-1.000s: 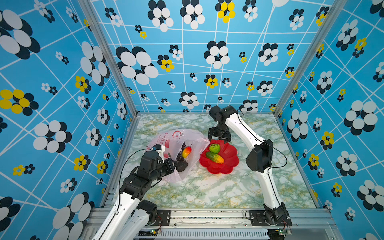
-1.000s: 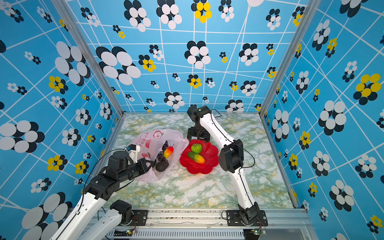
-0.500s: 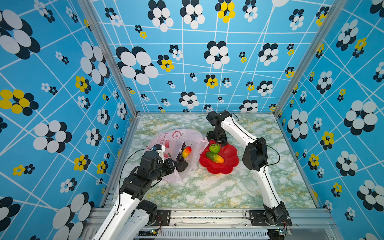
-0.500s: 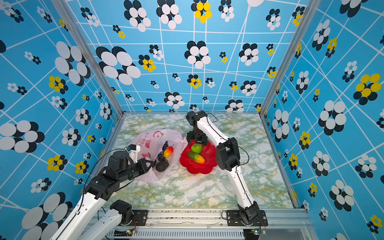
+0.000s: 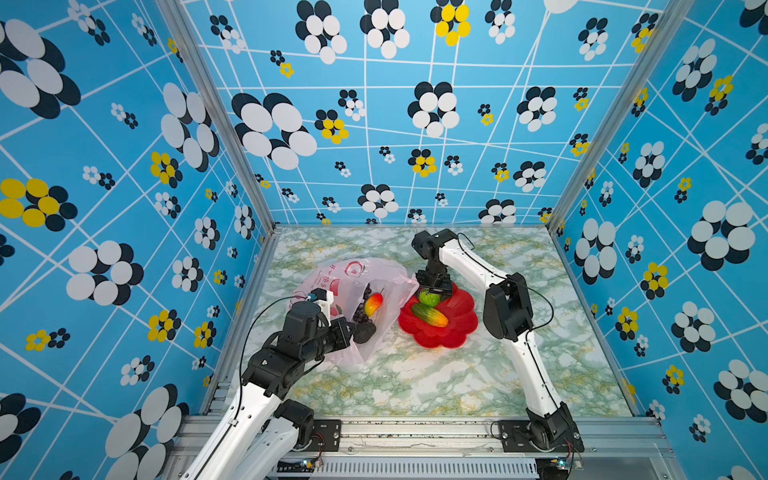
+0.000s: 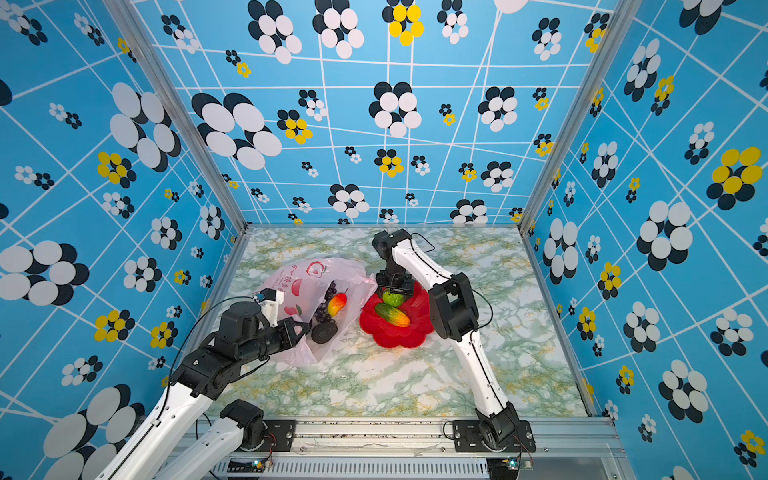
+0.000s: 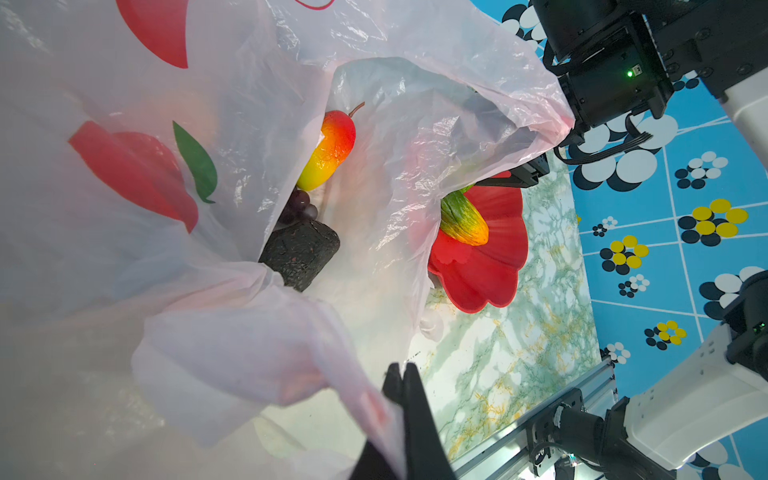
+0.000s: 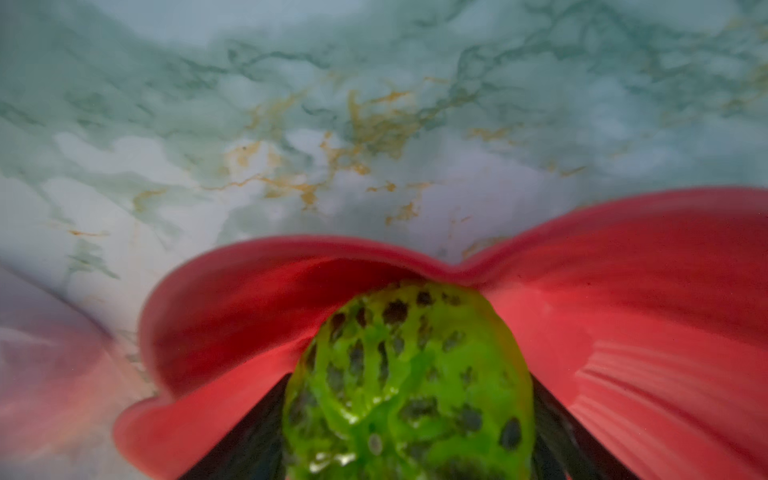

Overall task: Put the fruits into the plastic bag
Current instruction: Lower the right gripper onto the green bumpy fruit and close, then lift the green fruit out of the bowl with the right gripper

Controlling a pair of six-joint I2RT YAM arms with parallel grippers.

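The pale pink plastic bag (image 5: 353, 286) (image 7: 124, 249) lies open on its side. Inside it are a red-yellow mango (image 5: 372, 304) (image 7: 328, 149), dark grapes (image 6: 324, 309) and a dark avocado (image 5: 364, 331) (image 7: 301, 253). My left gripper (image 6: 305, 328) (image 7: 400, 370) is shut on the bag's near rim. The red flower dish (image 5: 457, 328) (image 8: 623, 332) holds a green kiwi (image 5: 429, 297) (image 8: 407, 395) and a green-orange oblong fruit (image 5: 430, 315) (image 7: 463, 218). My right gripper (image 5: 432, 291) (image 8: 409, 378) is down in the dish, open, with one finger on each side of the kiwi.
The marble tabletop (image 5: 415, 382) is walled by blue flowered panels on three sides. The dish sits just right of the bag's mouth, almost touching it. A metal rail (image 5: 415, 428) with both arm bases runs along the front edge.
The right gripper has come down from above the dish's far edge onto the kiwi, its jaws narrowing a little. The left arm and bag have not moved.
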